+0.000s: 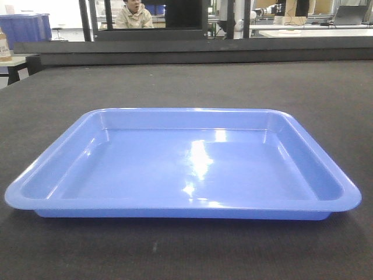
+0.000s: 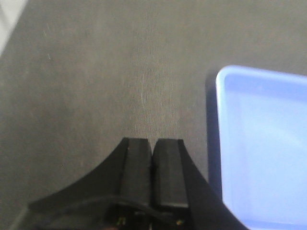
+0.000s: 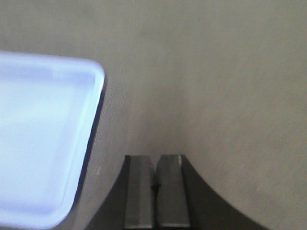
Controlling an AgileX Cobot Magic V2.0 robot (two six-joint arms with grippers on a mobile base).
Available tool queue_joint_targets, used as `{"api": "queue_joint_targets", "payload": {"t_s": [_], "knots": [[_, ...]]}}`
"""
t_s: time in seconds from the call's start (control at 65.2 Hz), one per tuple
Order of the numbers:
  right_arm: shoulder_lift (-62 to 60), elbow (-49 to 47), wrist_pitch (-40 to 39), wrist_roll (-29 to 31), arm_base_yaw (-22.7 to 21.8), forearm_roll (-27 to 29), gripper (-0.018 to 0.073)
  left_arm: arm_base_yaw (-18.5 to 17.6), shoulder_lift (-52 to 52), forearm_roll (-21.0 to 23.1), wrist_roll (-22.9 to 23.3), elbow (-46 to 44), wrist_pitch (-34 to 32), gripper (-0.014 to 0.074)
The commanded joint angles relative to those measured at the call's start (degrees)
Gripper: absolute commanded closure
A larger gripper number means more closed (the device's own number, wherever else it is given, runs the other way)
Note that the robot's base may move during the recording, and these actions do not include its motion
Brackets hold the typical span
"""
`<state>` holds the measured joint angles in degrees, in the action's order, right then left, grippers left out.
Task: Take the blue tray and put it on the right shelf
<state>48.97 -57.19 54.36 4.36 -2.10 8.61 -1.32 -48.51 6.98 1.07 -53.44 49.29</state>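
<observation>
The blue tray (image 1: 186, 166) lies flat and empty on the dark fabric tabletop (image 1: 186, 87), filling the middle of the front view. In the left wrist view its left edge (image 2: 264, 148) shows at the right, and my left gripper (image 2: 152, 143) hangs shut over bare fabric just left of it, holding nothing. In the right wrist view the tray's right corner (image 3: 43, 139) shows at the left. Beside it, my right gripper (image 3: 156, 160) is shut and empty above the cloth. The right shelf is out of view.
A black frame (image 1: 151, 35) and a raised ledge (image 1: 198, 52) run along the table's far edge. A seated person (image 1: 134, 14) is behind it. Dark blue bins (image 1: 26, 29) and a small box (image 1: 4, 49) stand at the far left.
</observation>
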Motion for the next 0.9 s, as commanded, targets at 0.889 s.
{"api": "queue_joint_targets", "payload": {"t_s": [0.889], "knots": [[32.3,-3.3,-4.8,-31.3,20.9,-7.0,0.0498,-26.4,-35.1,-12.9,31.4,-11.7,-1.1,0.0638]]}}
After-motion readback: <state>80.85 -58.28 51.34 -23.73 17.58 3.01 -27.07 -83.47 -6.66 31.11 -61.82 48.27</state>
